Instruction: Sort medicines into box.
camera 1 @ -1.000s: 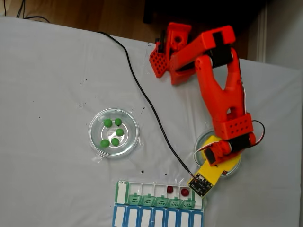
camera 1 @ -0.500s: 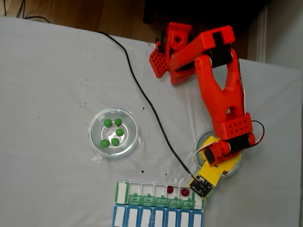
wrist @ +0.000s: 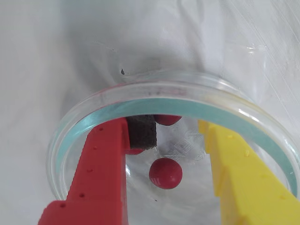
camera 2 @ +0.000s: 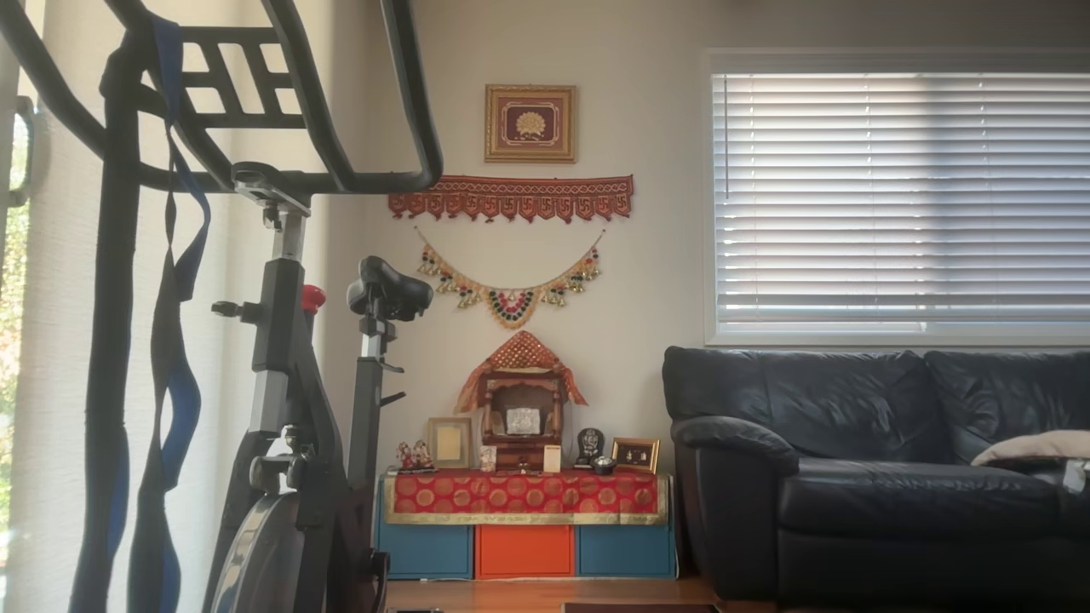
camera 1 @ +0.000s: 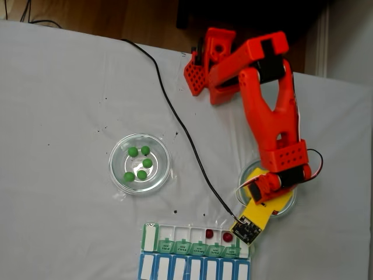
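Now red ball (wrist: 165,173) between open gripper (wrist: 171,136)

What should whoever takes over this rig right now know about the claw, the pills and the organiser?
Claw: open, lowered inside the right glass dish, straddling a loose red ball; more red partly hidden by the pad.
Done: two red balls in the pill organiser compartments.
Left: the dish's reds, then five green balls in the left dish.
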